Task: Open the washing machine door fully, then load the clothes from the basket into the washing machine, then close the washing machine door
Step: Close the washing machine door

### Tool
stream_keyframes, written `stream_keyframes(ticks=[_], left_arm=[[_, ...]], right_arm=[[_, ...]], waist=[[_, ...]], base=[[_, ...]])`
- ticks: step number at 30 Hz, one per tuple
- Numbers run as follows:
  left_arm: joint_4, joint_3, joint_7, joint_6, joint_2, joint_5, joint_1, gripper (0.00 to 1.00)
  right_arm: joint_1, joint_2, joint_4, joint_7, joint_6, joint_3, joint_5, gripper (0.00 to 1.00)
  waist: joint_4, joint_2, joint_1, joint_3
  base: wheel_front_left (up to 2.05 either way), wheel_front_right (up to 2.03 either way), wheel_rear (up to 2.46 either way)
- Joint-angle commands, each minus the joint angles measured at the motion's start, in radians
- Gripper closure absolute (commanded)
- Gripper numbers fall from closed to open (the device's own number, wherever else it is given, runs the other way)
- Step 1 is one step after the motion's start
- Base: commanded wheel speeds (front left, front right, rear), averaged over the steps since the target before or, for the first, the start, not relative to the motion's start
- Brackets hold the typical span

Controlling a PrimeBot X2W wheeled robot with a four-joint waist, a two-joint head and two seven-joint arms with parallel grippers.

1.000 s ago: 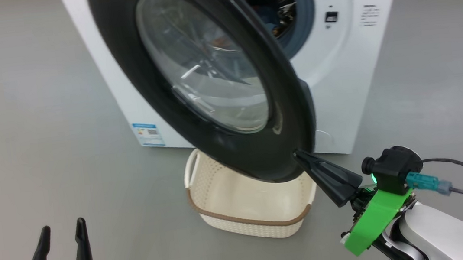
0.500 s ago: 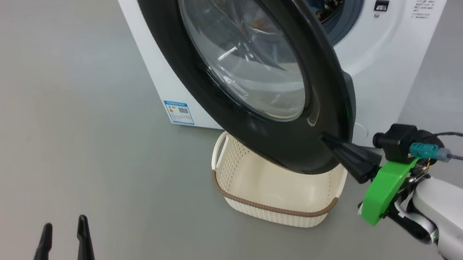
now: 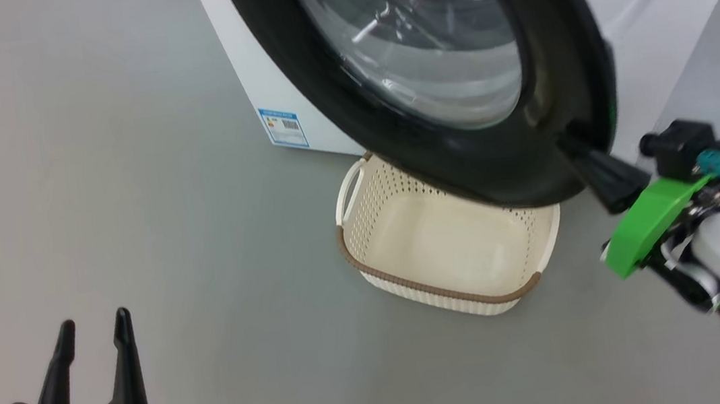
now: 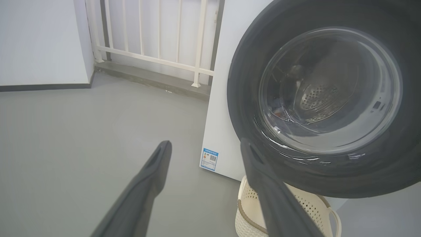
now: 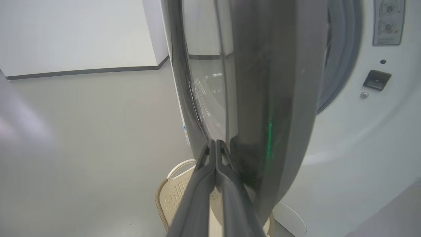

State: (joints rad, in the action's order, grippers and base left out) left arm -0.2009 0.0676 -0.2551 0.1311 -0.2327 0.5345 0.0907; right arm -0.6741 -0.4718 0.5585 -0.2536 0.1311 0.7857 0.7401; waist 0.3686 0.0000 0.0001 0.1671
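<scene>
Since the washing machine door hangs partly swung out from the washing machine, above the empty basket on the floor, I judge closing it is the step in hand. My right pincer is pressed shut, gripping nothing, its tips against the door's lower free edge. The door looks rigid and weighty with glass, and its glossy rim looks slippery, so I'd push at that outer rim, never the bowl. My left pincer gapes wide, empty, well apart from the door
</scene>
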Motion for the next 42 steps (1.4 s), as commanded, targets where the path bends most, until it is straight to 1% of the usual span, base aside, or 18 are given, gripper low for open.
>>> stream_keyframes(ticks=[1, 10, 20, 23, 25, 29, 32, 42], left_arm=[[0.032, -0.033, -0.007, 0.0, -0.023, 0.012, 0.045, 0.0], [0.059, -0.026, -0.007, 0.0, -0.028, 0.014, 0.098, 0.0], [0.077, -0.024, -0.007, 0.0, -0.017, 0.019, 0.146, 0.0], [0.08, -0.022, -0.007, 0.0, -0.012, 0.021, 0.163, 0.0], [0.081, -0.019, -0.007, 0.0, -0.005, 0.02, 0.171, 0.0], [0.078, -0.021, -0.007, 0.0, 0.0, 0.022, 0.176, 0.0], [0.075, -0.025, -0.007, 0.0, 0.003, 0.023, 0.177, 0.0], [0.067, -0.026, -0.007, 0.0, -0.001, 0.018, 0.181, 0.0]], right_arm=[[-0.029, -0.033, -0.004, -0.008, 0.0, -0.02, 0.006, 1.0], [-0.176, -0.106, 0.029, -0.008, 0.0, -0.068, 0.013, 1.0], [-0.372, -0.153, 0.073, -0.008, 0.0, -0.095, 0.009, 1.0], [-0.442, -0.169, 0.1, -0.008, 0.0, -0.098, 0.01, 1.0], [-0.483, -0.18, 0.129, -0.008, 0.0, -0.118, 0.001, 1.0], [-0.521, -0.177, 0.154, -0.008, 0.0, -0.158, -0.024, 1.0], [-0.524, -0.16, 0.164, -0.008, 0.0, -0.172, -0.046, 1.0], [-0.447, -0.106, 0.135, -0.008, 0.0, -0.167, -0.055, 1.0]], waist=[[0.002, 0.0, -0.0001, 0.044], [0.005, 0.0, -0.0001, 0.179], [0.022, 0.0, -0.0001, 0.29], [0.032, 0.0, -0.0001, 0.319], [0.04, 0.0, -0.0001, 0.332], [0.045, 0.0, -0.0001, 0.339], [0.045, 0.0, -0.0001, 0.338], [0.016, 0.0, -0.0001, 0.287]], base=[[0.0, 0.0, 0.0], [0.0, 0.0, 0.0], [0.0, 0.0, 0.0], [0.0, 0.0, 0.0], [0.0, 0.0, 0.0], [0.0, 0.0, 0.0], [0.0, 0.0, 0.0], [0.0, 0.0, 0.0]])
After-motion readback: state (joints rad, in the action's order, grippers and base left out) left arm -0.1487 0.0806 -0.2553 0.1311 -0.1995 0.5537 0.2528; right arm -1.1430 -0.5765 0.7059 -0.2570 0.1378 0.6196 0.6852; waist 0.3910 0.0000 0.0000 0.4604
